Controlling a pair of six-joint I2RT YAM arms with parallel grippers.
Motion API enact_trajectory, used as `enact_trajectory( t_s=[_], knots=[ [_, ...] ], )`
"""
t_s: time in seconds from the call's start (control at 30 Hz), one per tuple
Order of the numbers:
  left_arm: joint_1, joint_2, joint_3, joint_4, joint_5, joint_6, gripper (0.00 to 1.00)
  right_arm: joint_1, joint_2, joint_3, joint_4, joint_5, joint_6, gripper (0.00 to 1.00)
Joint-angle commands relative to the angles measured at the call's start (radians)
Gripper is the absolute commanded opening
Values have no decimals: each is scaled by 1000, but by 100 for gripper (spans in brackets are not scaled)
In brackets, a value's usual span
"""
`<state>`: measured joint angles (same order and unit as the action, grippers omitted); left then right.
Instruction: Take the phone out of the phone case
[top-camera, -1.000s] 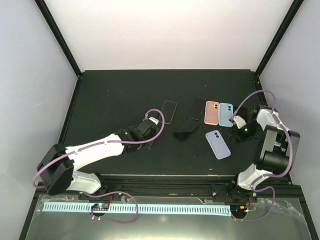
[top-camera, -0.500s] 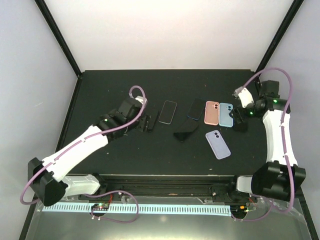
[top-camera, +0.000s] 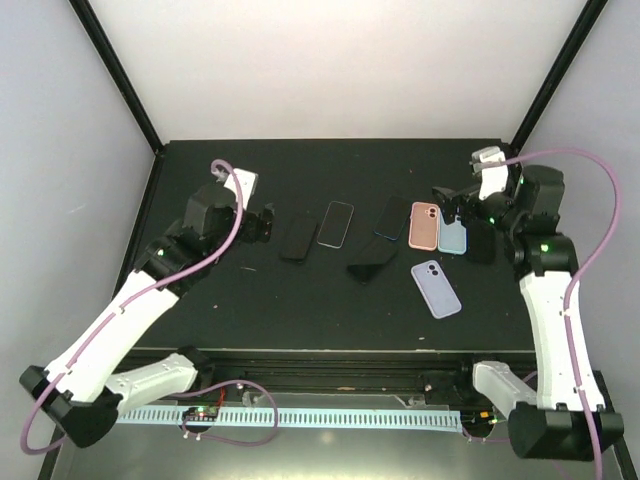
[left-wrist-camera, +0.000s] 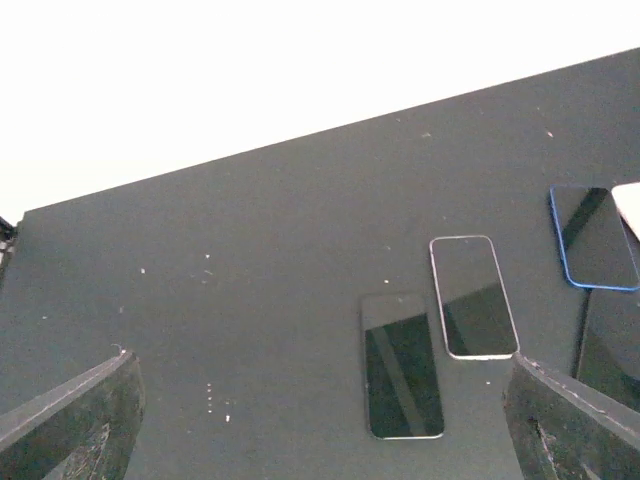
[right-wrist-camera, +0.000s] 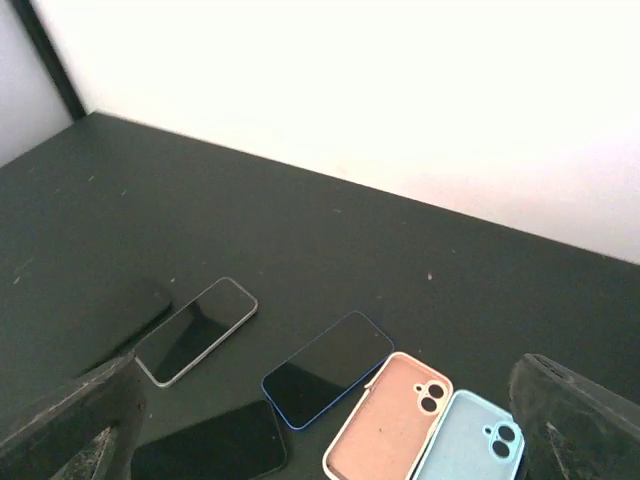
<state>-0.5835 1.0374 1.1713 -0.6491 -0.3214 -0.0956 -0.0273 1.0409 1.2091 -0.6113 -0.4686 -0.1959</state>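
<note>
- Left gripper (top-camera: 263, 226): raised over the left part of the black table (top-camera: 220, 170). In the left wrist view its 2 fingers (left-wrist-camera: 75, 420) stand wide apart at the lower corners of the frame, with nothing between them.
- Right gripper (top-camera: 456, 207): hangs over the right part of the table, near the far ends of 2 cases. In the right wrist view its jaws are likewise spread and hold nothing.
- Pink case (top-camera: 425, 225) and light-blue case (top-camera: 453, 230): lie flat, side by side and touching, with their camera cut-outs facing up.
- Lavender case (top-camera: 436, 288): lies flat with its open side up, tilted, nearer the arm bases and apart from the other 2. None of the 3 cases holds a phone, since their open sides face up and show empty.
- Blue-edged phone (top-camera: 392, 217): lies screen up, just left of the pink case.
- Silver-edged phone (top-camera: 336, 223) and black phone (top-camera: 298, 238): lie screen up, side by side, between the blue-edged phone and the left gripper. The black phone is the closer of the 2 to that gripper.
- Dark slab (top-camera: 373, 260): lies at an angle on the near side of the blue-edged phone. Handset or case cannot be told.
- Dark object (top-camera: 481, 242): lies just right of the light-blue case, beside the right arm. Its kind cannot be told.
</note>
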Motion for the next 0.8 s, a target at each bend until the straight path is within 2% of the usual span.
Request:
enact_trajectory(
  t_s=[0.0,0.17,0.23,0.4,0.77],
  knots=[
    [7,-95,-106,123,-93,27,99,3,-99,-178,280,105,249,100],
    [7,-209,-298,273,-101,8,99,2,-170,-317,401,81,368,100],
    [7,-261,-341,306,-82,11,99,3,-175,-325,403,75,372,100],
    [8,-325,-378,347,-86,24,99,3,-167,-326,376,52,345,100],
    [8,-325,-391,347,-108,36,99,2,-165,-348,377,11,316,100]
  ],
)
